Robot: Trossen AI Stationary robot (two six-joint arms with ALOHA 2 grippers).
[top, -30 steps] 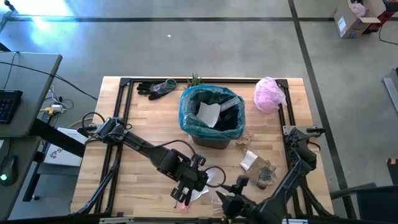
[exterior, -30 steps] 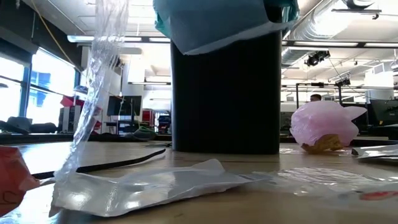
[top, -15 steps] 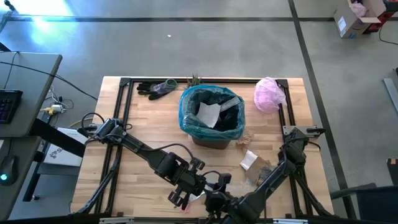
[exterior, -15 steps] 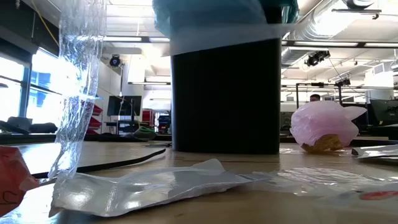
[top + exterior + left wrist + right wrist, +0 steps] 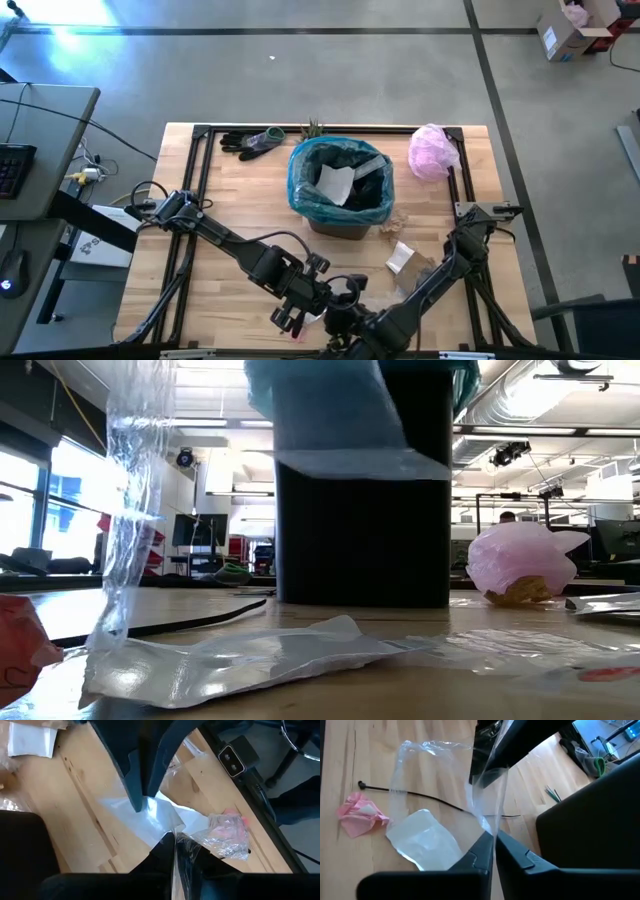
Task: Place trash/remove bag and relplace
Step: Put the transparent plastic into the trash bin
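Note:
A clear plastic wrapper [image 5: 130, 510] hangs near the table's near edge, its lower end on a silvery wrapper [image 5: 230, 660]. My left gripper [image 5: 292, 320] is shut on the clear wrapper's top. My right gripper [image 5: 340, 312], just to its right, is shut on the same film lower down. The black bin [image 5: 340, 190], lined with the teal bag [image 5: 300, 185], stands mid-table with white paper inside. A white scrap [image 5: 400, 258] lies to the bin's near right. My left gripper pinches the clear wrapper's upper end [image 5: 176, 831] between its two fingers, which slant steeply down from above. The film hangs below them, its bottom [image 5: 105, 640] resting on the silvery wrapper. My right gripper pinches the clear film [image 5: 490, 827] between its two fingers, below the left gripper's hold. The fingers come slanting down from the table's near right. The film runs up from them to the left gripper's fingers [image 5: 487, 750].
A pink crumpled scrap [image 5: 357, 812] and a thin black cord [image 5: 420, 796] lie beside the silvery wrapper. A pale pink bag [image 5: 432, 150] sits at the far right, dark gloves [image 5: 250, 140] and a small plant [image 5: 313, 128] at the far edge.
My right gripper has gone toward the table's left along the near edge and down, closing in on my left gripper. The hanging wrapper has swung from slanted to nearly upright, its bottom staying on the silvery wrapper. The held film's loose flap hangs lower in front of the bin.

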